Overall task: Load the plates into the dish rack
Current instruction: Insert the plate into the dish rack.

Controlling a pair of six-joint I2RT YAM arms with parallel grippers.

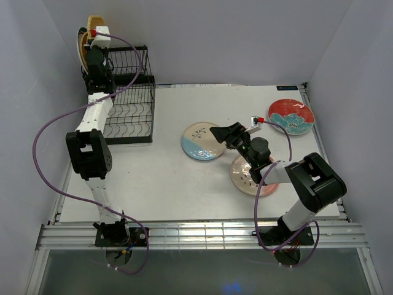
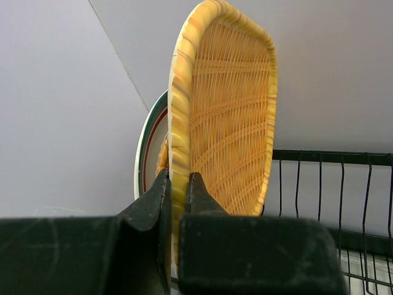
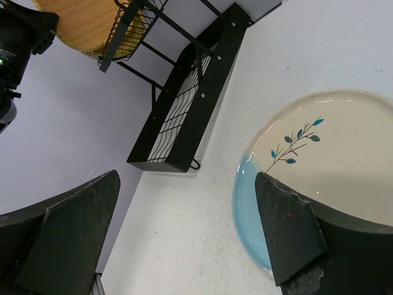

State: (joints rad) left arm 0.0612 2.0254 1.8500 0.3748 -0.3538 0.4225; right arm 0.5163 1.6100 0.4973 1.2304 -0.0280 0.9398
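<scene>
Far left, the left gripper [image 2: 179,184] pinches the woven plate [image 2: 230,110], seemingly above the dish rack [image 1: 132,110]; the right gripper [image 3: 187,178] hangs spread over the cream-blue plate [image 3: 331,141].

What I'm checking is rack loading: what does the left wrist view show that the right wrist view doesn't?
Only left wrist: the left gripper shut on an upright woven rounded-square plate, a green-striped white plate behind it. Only right wrist: the open right gripper by the cream-blue plate on the table. Both: the black dish rack and yellow wickerwork.
</scene>
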